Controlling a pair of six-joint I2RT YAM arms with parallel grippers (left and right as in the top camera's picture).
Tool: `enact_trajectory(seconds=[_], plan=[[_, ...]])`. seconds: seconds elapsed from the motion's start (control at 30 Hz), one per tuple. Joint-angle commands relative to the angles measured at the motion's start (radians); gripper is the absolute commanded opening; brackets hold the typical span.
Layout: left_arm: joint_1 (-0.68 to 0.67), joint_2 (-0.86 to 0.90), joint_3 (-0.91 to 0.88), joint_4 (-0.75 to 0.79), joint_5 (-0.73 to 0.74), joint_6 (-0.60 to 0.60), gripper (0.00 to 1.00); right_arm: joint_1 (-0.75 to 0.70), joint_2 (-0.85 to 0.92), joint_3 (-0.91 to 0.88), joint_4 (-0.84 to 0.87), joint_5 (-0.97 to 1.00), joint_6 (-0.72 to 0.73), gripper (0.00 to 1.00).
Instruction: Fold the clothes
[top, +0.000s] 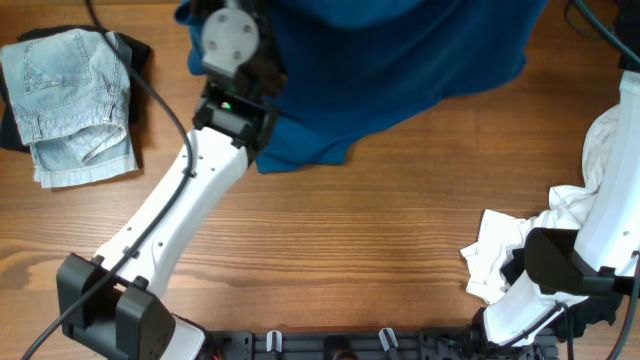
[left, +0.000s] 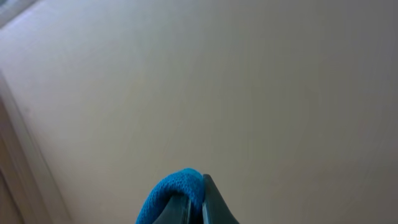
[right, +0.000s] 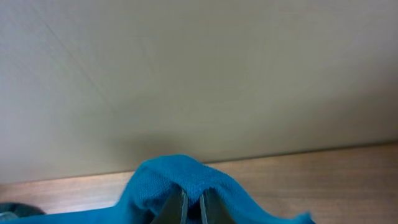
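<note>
The large dark blue shirt (top: 390, 70) is lifted at the far edge of the table, hanging down from above the overhead view. My left gripper (left: 199, 208) is shut on a fold of the blue shirt (left: 177, 190), with a plain wall behind it. My right gripper (right: 191, 208) is shut on another fold of the blue shirt (right: 180, 180) above the wooden table. In the overhead view the left wrist (top: 232, 45) is at the shirt's left side; the right gripper's fingers are out of that view. Pale blue denim (top: 70, 100) lies folded at the far left on a black piece (top: 135, 50).
A crumpled white garment (top: 510, 245) lies at the right near the right arm's base (top: 560, 265). The left arm (top: 170, 220) crosses the table diagonally. Cables run along the left and top right. Bare wood table (top: 350, 240) spans the middle.
</note>
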Motion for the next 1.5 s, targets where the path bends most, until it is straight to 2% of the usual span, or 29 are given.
enact_trajectory(seconds=[0.0,0.13,0.27,0.4,0.53,0.63,0.73,0.93,1.0,1.07,1.27,1.37,1.47], plan=[[-0.096,-0.045,0.019,-0.076,-0.1,0.013,0.04,0.002,-0.014,0.014,-0.026,0.014,-0.02,0.04],[-0.17,-0.072,0.019,-0.219,-0.1,-0.044,0.04,0.002,-0.012,0.014,-0.072,0.014,-0.021,0.04],[-0.22,-0.105,0.019,-0.492,-0.089,-0.214,0.04,0.002,-0.003,0.012,-0.112,0.014,-0.02,0.04],[-0.296,-0.13,0.019,-0.724,-0.09,-0.302,0.04,0.002,0.0,0.012,-0.139,0.014,-0.018,0.04],[-0.339,-0.163,0.019,-0.9,-0.09,-0.563,0.04,0.002,0.007,0.012,-0.24,0.013,0.005,0.04],[-0.288,-0.177,0.019,-0.973,-0.089,-0.756,0.04,0.002,0.021,0.012,-0.346,-0.006,0.006,0.04],[-0.172,-0.176,0.019,-0.94,-0.051,-0.81,0.04,0.006,0.047,0.012,-0.338,0.003,-0.047,0.04],[0.153,-0.168,0.019,-0.738,0.297,-0.771,0.04,0.006,0.088,0.012,-0.134,0.019,-0.045,0.04],[0.241,-0.167,0.019,-0.665,0.332,-0.768,0.04,0.006,0.098,0.012,-0.053,0.049,-0.043,0.05],[0.28,-0.172,0.026,-0.602,0.331,-0.714,0.04,0.006,0.1,0.012,0.04,0.092,-0.043,0.04],[0.278,-0.172,0.131,-0.442,0.31,-0.533,0.04,0.006,0.099,0.013,0.258,0.104,-0.042,0.04],[0.28,-0.172,0.198,-0.338,0.281,-0.462,0.04,0.006,0.098,0.013,0.366,0.104,-0.038,0.04],[0.297,-0.172,0.257,-0.298,0.281,-0.417,0.04,0.006,0.098,0.013,0.463,0.111,-0.039,0.04]])
